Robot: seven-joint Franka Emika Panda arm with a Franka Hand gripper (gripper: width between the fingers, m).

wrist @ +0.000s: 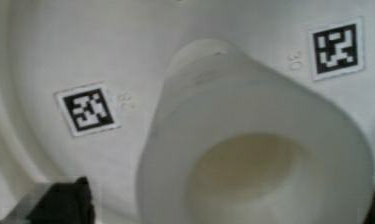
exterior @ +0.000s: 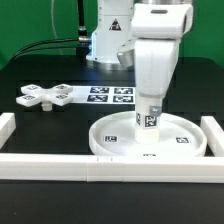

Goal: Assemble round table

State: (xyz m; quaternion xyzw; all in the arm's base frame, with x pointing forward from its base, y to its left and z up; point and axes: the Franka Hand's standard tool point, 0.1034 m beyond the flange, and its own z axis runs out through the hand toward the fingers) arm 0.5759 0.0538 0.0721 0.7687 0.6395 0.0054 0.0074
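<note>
The large rimmed round disc lies flat near the table's front, with square markers on its face. The short cylindrical leg stands upright near the disc's middle. In the wrist view its hollow top faces the camera. My gripper hangs straight above the leg, open. One black finger shows clear of the leg's side, and the other finger is at the picture's edge. The small cross-shaped foot piece lies on the table at the exterior view's left, apart from the disc.
The marker board lies behind the disc. White border rails run along the front, the left and the right; the disc sits against the front rail. The arm's base stands at the back.
</note>
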